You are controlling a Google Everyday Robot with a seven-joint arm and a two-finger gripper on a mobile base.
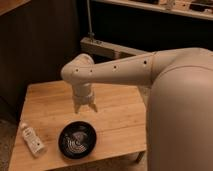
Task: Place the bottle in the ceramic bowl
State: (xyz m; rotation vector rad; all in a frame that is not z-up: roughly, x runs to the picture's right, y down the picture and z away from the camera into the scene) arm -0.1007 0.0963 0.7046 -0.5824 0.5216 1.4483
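Lying at the lower left of the frame, your bottle (pixel 31 139) rests on its side on the wooden table (pixel 120 111), close to the table's left edge. Just right of it, not touching, sits the ceramic bowl (pixel 77 140). Your gripper (pixel 85 109) hangs above the bowl, pointing down, released and holding nothing. Its arm (pixel 120 72) reaches in from the right.

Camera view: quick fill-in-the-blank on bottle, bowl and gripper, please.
1. The bottle lies on its ____ on the table, apart from the ceramic bowl.
2. The ceramic bowl is ____ inside.
3. The gripper hangs above the table, beyond the ceramic bowl, with its fingers ____.
Missing words: side; empty; open.
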